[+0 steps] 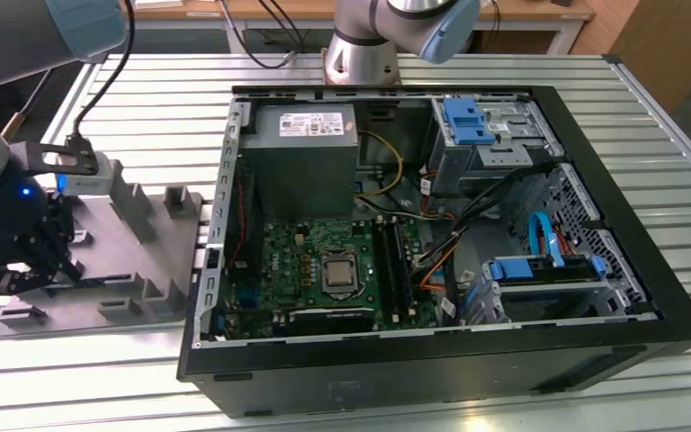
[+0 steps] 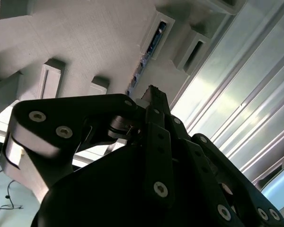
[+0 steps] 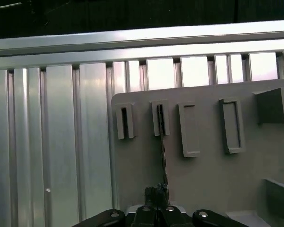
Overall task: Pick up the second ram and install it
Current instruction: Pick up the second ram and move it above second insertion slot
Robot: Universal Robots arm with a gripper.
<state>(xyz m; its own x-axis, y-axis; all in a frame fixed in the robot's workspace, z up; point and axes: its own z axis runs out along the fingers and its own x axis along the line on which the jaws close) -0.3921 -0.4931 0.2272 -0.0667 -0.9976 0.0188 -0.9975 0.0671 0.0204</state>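
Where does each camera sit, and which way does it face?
Exterior view: off the arm, looking down on the open computer case, the holder plate and the gripper.
First wrist view: looks past the gripper across the holder plate to the slatted table.
Second wrist view: looks along the gripper's linkage at the holder plate.
Both wrist views share the second ram on edge in the plate.

Matt plastic holder plate on glossy (ribbed) metal table.
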